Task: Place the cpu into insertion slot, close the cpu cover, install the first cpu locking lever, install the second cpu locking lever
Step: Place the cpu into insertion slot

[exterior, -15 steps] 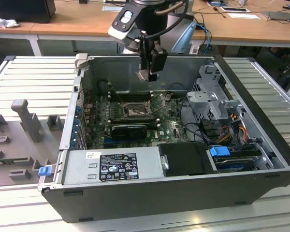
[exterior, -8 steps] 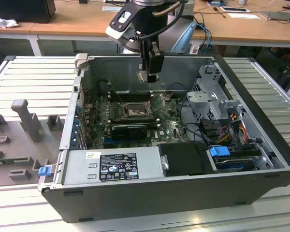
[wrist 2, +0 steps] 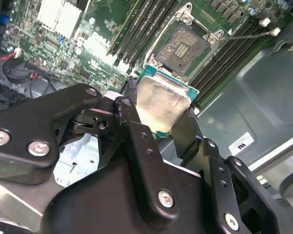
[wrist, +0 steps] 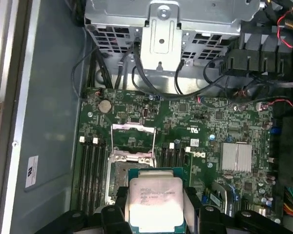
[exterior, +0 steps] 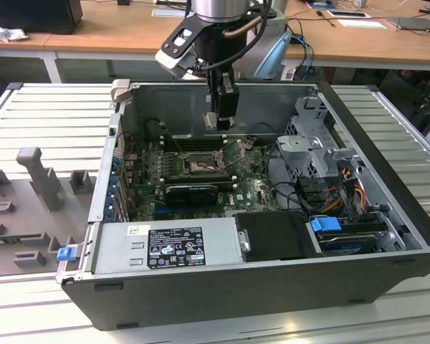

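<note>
Gripper: black linked body, jaws clamped on two opposite edges of the cpu.
Cpu: pale metal top on a green rim, held tilted above the motherboard.
Insertion slot: uncovered, contact field bare, metal frame around it.
Memory slots: long black rows flanking the insertion slot on both sides.
Heat sink: silvery, near the motherboard's edge.
Case wall: grey, carrying a white label.

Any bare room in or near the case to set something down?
Free: slatted table beyond grey fixtures at the exterior view's left, and at its right beside the case. Crowded: cables by drive cage; gripper holding cpu over socket.
</note>
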### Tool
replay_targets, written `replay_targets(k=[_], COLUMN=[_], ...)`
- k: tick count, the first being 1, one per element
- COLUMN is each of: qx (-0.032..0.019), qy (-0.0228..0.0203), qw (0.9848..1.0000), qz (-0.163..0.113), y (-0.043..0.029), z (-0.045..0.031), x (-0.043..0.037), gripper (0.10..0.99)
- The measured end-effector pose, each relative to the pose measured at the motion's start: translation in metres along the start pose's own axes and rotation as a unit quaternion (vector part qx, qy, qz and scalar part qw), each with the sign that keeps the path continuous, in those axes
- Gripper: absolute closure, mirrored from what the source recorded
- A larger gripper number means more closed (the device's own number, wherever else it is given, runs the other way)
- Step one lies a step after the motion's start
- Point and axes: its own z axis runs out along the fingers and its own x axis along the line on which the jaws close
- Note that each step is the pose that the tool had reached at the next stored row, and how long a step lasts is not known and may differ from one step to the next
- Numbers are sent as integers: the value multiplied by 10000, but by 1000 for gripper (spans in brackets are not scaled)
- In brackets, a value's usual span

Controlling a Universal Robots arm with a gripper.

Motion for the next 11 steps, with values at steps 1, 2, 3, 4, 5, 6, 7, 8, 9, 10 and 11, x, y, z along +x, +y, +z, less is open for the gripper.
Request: replay_targets(k=[1,2,3,4,5,6,7,8,9,10,11], qx=[-2,-3,-3,-4,-4,-4,-4,-3,-3,-3,-2], qy=[-10,-18,-22,-24,-25,-25,-25,-25,-22,-22,-22], qw=[9999,9998,9997,9996,9996,9996,9996,9996,9997,9997,9997], qz=[109,200,243,268,283,283,283,270,245,241,240], y=[-2,-4,-6,-7,-10,-12,-18,-24,-34,-37,-39], z=[24,44,66,86,112,131,152,171,200,218,238], x=[-1,-1,0,1,2,3,5,9,14,18,23], gripper=[557,557,557,557,557,557,557,557,557,557,557])
